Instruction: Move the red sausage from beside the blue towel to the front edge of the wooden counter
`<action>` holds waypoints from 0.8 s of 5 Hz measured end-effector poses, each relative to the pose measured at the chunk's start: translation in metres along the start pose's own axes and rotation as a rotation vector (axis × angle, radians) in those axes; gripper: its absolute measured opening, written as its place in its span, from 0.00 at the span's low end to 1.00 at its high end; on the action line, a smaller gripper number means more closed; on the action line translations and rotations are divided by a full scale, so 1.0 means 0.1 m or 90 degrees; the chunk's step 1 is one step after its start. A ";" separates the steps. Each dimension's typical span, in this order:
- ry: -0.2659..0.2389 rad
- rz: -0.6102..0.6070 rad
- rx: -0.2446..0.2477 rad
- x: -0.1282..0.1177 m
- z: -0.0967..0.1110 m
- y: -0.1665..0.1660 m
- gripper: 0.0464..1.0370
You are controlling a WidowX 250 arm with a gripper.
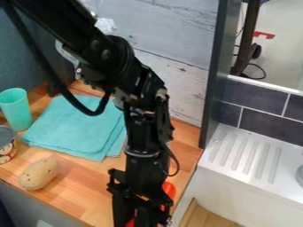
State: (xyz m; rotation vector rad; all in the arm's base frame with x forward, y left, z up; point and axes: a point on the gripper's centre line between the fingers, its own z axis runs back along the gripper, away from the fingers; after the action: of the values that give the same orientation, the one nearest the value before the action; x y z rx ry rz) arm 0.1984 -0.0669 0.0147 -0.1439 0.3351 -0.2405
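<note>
While pincer (pixel 139 218) hangs low — red object (pixel 169 190) close; cloth (pixel 74 126), potato (pixel 39 173) apart.

No words or numbers are showing legibly. The short, round can with a grey top (pixel 6 141) is bearing a red-and-cream patterned label (pixel 7 153).

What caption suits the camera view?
Black gripper before a partly hidden red object at a wooden counter, with folded teal cloth, teal cup, can and potato.
</note>
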 end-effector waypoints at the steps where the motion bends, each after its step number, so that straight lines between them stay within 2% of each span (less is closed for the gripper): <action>1: 0.011 0.000 0.000 -0.03 0.00 0.00 0.57; 2: 0.017 -0.004 0.001 -0.07 0.04 0.00 0.89; 3: 0.011 0.009 -0.001 -0.08 0.11 -0.02 0.97; 4: -0.034 0.015 -0.006 -0.12 0.32 -0.03 0.97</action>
State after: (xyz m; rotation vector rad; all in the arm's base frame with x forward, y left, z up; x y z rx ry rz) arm 0.1977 -0.0635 0.0485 -0.1548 0.2853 -0.2119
